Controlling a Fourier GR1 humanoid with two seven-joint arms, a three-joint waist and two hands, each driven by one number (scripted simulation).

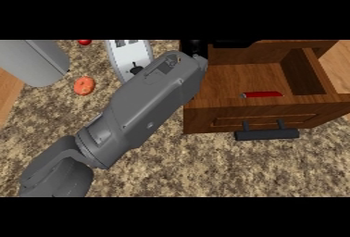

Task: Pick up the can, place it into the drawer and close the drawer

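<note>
Nearest to us in the head view is our grey forearm (130, 122), which rises from the lower left edge and slants up and to the right across the speckled stone counter (205, 166). We cannot say from this view which arm it is. At its far end only a sliver of the black hand (195, 46) shows, by the back left corner of the wooden drawer (266, 118); the forearm covers most of it, so we cannot tell whether its fingers are spread, pressed together or curled round anything. To the right of that hand and nearer to us, the drawer stands pulled open, its dark bar handle (266, 134) on the front face. The red can (261, 94) lies on its side on the drawer floor, toward the front wall, well apart from the hand and touched by nothing. The dark panel at the right of the can is the drawer's side wall. Left of the hand, partly under the forearm, a white toaster (130, 58) sits on the counter. Farther left we see an orange-red fruit (83, 85), a small red item (84, 42) at the top edge, and a large grey rounded shape (31, 60) in the upper left corner.
</note>
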